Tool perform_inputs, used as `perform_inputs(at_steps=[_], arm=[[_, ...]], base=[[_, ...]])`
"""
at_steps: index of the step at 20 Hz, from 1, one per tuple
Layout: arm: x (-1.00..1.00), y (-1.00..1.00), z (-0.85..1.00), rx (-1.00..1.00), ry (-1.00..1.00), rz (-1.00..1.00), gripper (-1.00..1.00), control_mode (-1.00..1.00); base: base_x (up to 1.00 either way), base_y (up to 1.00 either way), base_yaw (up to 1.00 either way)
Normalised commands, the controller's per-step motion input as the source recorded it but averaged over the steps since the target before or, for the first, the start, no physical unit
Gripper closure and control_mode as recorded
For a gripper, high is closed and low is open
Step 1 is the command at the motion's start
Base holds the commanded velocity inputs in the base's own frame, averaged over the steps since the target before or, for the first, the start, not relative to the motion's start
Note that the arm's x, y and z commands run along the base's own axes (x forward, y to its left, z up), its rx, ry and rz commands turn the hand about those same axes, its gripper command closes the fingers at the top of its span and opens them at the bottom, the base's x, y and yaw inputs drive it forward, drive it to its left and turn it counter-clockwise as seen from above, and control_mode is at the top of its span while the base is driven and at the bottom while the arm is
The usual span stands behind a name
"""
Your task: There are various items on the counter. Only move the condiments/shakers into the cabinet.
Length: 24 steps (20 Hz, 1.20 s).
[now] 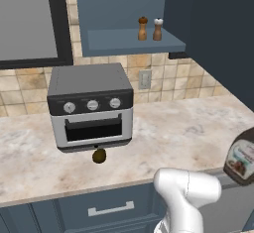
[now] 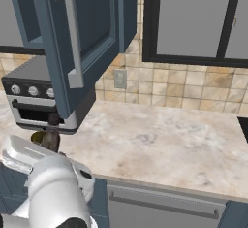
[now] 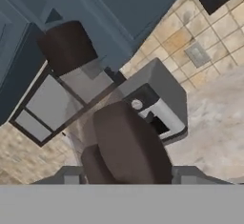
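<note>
The syrup bottle (image 3: 126, 144) sits between the jaws, which stand partly open and closed against its sides, its dark cap toward the hand camera and its long axis running away toward the toaster oven (image 3: 157, 101). In the left base view the bottle (image 1: 241, 157) is at the right edge, above the tabletop (image 1: 163, 133), tilted with its label showing. That view also shows two shakers (image 1: 150, 29) upright and side by side on the cabinet (image 1: 134, 41) shelf, and a small fruit (image 1: 99, 155) just before the oven. The right base view shows the cabinet's open door (image 2: 72, 42).
</note>
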Motion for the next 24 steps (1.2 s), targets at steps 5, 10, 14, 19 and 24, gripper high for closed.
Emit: perform_inputs(at_steps=[5,10,14,19,24], arm=[[-0.35,0.91,0.52,-0.17,0.06,-0.05,1.0,-1.0],[-0.06,0.84,1.0,-0.17,-0.05,-0.06,1.0,-1.0],[0.39,0.87,0.79,-0.29,-0.1,-0.16,1.0,-1.0],[0.77,0.53,0.15,-0.15,0.0,-0.21,1.0,-1.0],[0.42,0.1,0.09,0.01,-0.04,-0.07,1.0,-1.0]], base=[[0.0,0.0,0.0],[0.0,0.0,0.0],[0.0,0.0,0.0],[0.0,0.0,0.0],[0.0,0.0,0.0]])
